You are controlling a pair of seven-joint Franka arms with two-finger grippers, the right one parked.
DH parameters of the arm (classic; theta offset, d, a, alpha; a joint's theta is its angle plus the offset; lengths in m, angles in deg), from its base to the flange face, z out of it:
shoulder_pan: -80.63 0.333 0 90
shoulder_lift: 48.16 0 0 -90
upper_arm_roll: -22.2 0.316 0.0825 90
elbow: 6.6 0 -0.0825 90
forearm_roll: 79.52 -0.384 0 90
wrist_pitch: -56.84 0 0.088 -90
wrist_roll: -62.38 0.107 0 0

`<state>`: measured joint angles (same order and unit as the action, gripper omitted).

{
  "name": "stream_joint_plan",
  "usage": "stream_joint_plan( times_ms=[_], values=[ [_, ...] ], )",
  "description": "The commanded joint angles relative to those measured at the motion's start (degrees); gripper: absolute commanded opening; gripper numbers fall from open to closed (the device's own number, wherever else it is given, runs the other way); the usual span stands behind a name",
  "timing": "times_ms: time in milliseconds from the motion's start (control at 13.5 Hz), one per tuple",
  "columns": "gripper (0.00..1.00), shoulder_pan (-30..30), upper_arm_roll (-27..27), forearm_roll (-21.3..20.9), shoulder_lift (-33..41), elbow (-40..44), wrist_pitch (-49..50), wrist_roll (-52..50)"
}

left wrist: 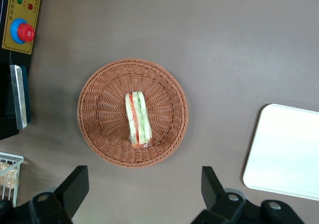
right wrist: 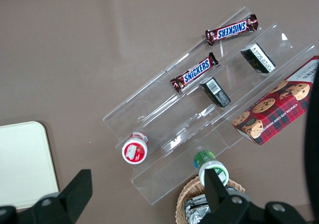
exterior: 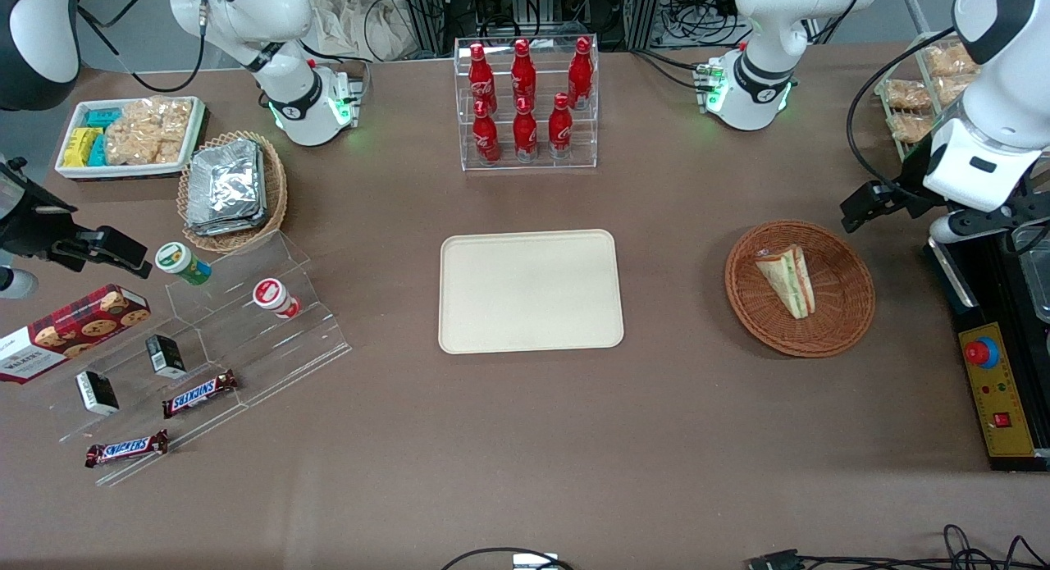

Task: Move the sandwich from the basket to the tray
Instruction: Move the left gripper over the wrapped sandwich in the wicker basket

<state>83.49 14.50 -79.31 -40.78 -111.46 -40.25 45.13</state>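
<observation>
pincer: wide open, empty, hanging high above the basket | sandwich: on edge mid-basket, tip toward 6 o'clock of the weave in the front view | tray: bare, mid-bench | risk, my guess: slick wrap, narrow wedge; an off-centre pinch could tip it, or fingertips snag the wicker

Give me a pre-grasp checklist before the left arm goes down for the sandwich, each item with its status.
1. Sandwich lies in the basket: ok.
2. Nothing covers the sandwich: ok.
3. End effector open: ok.
4. End effector holds nothing: ok.
5. Tray bare, ready to receive: ok.
6. End effector centred above the sandwich: ok, roughly.
</observation>
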Motion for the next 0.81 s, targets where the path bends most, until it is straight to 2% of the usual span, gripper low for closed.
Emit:
stream_joint_plan(
  times_ms=[0,370,741],
  values=[
    [1.00,-0.1,-0.2,0.4,-0.4,2.5,2.5,0.2],
    [1.00,0.2,0.1,0.1,-1.0,1.2,3.1,0.2],
    [1.00,0.4,0.1,0.0,0.4,-10.0,-4.4,-2.3]
  ],
)
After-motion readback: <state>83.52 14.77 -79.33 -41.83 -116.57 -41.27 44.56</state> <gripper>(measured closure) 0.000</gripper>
